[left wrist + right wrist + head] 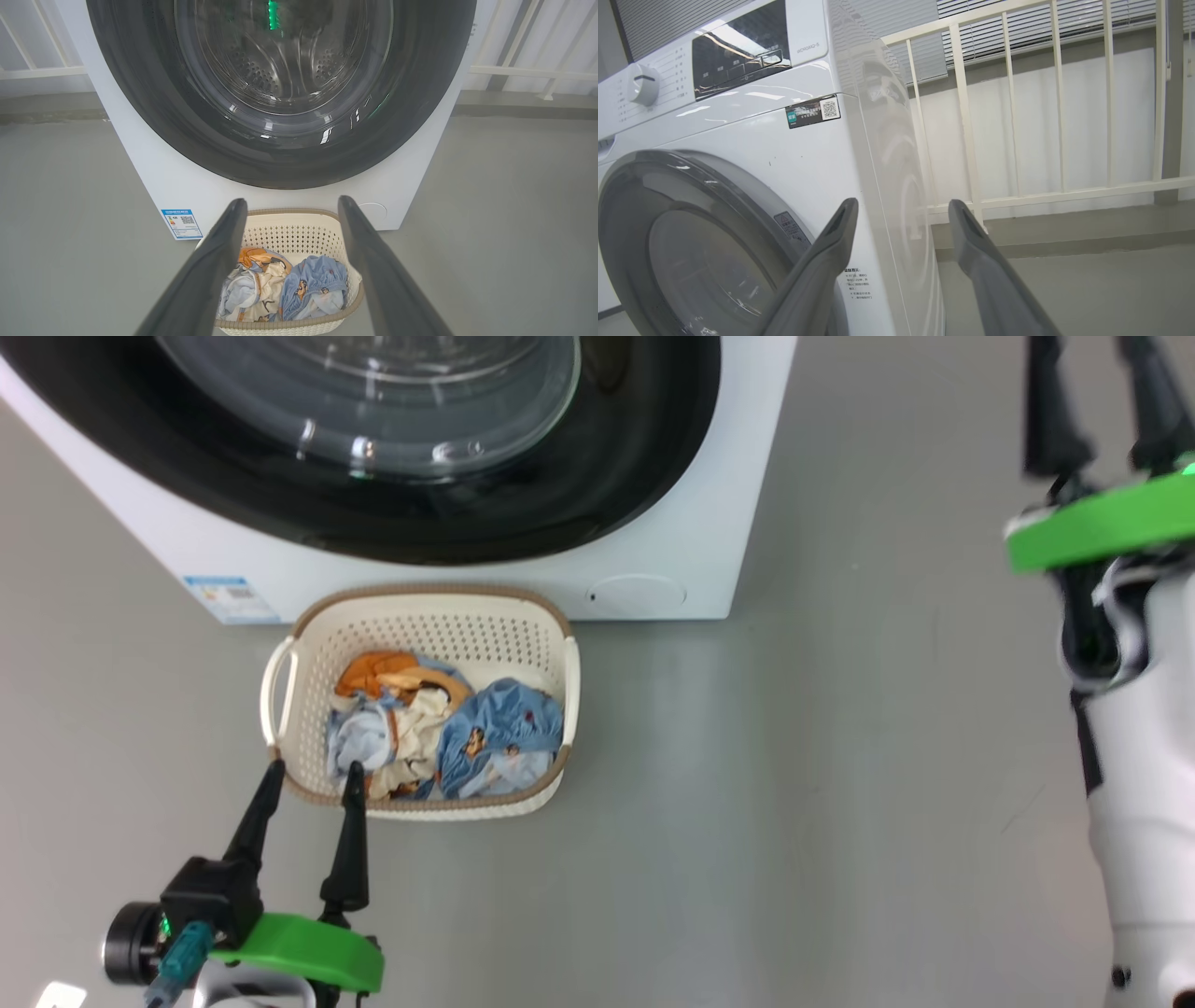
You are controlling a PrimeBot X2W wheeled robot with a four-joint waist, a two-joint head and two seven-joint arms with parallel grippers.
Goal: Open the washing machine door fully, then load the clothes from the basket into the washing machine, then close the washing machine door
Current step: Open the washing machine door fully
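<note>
washing machine door (644, 448) shut, dial (642, 84) above

The smooth grey floor (840, 784) carries the white washing machine (709, 504) at twelve o'clock and, just at its six o'clock, the cream basket (439, 630).

Glossy black on the washing machine door (607, 476), clear shiny glass at its centre, perforated steel on the drum (285, 70) behind it, and the washing machine (709, 551) itself wears smooth, glossy white panels. The basket (448, 630) looks like matt cream plastic, holed all over, under a brown woven-look rim, and the clothes (499, 733) in it are soft crumpled cloth. The floor (840, 756) is smooth grey with a faint sheen.
</note>
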